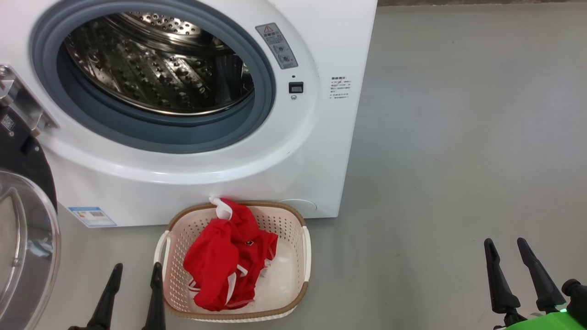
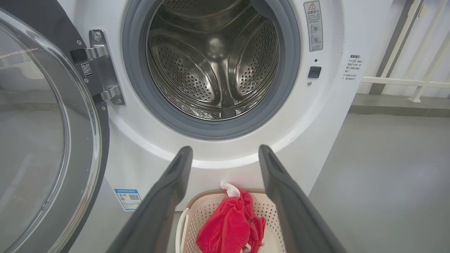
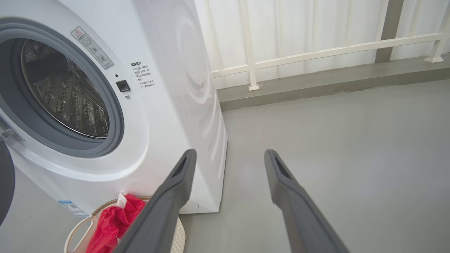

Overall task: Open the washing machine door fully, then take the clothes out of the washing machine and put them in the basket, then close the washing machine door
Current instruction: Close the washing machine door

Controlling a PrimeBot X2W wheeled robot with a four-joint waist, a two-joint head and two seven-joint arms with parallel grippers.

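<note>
The white washing machine (image 1: 321, 59) (image 2: 334, 116) (image 3: 168, 116) stands with its steel drum (image 1: 156, 64) (image 2: 214, 59) showing bare metal. Its door (image 1: 23, 247) (image 2: 42, 133), black-rimmed with a clear bowl window, hangs swung wide to the left. On the floor in front sits the cream basket (image 1: 305, 247) (image 2: 270, 214) (image 3: 75, 232) holding the clothes (image 1: 224, 256) (image 2: 228, 225) (image 3: 112, 221), a red garment with white trim. My left gripper (image 1: 136, 270) (image 2: 225, 151) is open, just left of the basket. My right gripper (image 1: 506, 243) (image 3: 228, 154) is open over bare floor at the right.
Grey floor (image 1: 458, 137) stretches to the right of the machine. A white railing (image 3: 316, 52) and a low kerb run along the wall behind. A blue label (image 1: 91, 216) sits low on the machine's front.
</note>
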